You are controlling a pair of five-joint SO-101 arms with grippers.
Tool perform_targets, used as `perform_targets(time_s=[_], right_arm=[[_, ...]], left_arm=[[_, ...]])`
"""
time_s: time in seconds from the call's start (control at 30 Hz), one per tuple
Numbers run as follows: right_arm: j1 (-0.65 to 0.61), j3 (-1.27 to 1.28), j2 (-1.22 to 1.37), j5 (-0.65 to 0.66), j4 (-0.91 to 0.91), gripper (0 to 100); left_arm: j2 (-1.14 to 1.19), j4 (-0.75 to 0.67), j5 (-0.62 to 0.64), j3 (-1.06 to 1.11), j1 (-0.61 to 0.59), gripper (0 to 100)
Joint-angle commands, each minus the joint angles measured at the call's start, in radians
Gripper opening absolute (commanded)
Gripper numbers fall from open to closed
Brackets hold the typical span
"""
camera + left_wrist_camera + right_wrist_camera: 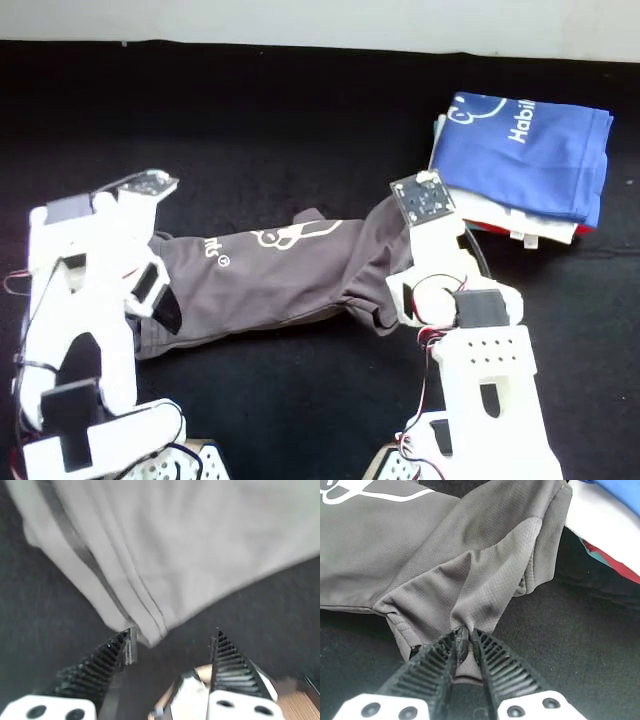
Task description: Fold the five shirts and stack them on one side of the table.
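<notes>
1. The grey shirt [270,275] lies across the middle of the table [250,110]. It is bunched into a long band running left to right, with its white print facing up.
2. The left gripper [174,632] is at the shirt's left end, low over the table. Its jaws stand wide apart with nothing between them.
3. The shirt's hemmed edge lies just beyond the left gripper's tips, close to one finger [107,655]. I cannot tell whether cloth and finger touch.
4. The right gripper [467,632] is at the shirt's right end, on the near side. Its jaws are drawn narrow onto a pinch of grey cloth, and the cloth fans away from the tips in folds.
5. A sleeve [540,545] reaches from that pinch toward the far right.
6. The stack [505,205] sits at the far right of the table.
7. A folded blue shirt [540,150] is on top of the stack, white print up.
8. A white shirt [520,228] lies under the blue one and sticks out on the near side.
9. A red edge [615,562] with a sliver of teal shows at the bottom of the stack.
10. The sleeve's end lies just beside the stack's left side. I cannot tell whether they touch.
</notes>
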Motion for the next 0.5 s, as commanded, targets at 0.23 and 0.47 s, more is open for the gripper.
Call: perform_targets(time_s=[0.23,0.47], right_arm=[[-0.005,0.001,-0.016,-0.011,-0.008,0.7],[-0.002,0.002,-0.015,-0.009,0.021,0.7]], left_arm=[[0.054,-0.008,-0.075,0.03,-0.111,23],[0.053,0.043,-0.078,0.033,-0.139,21]])
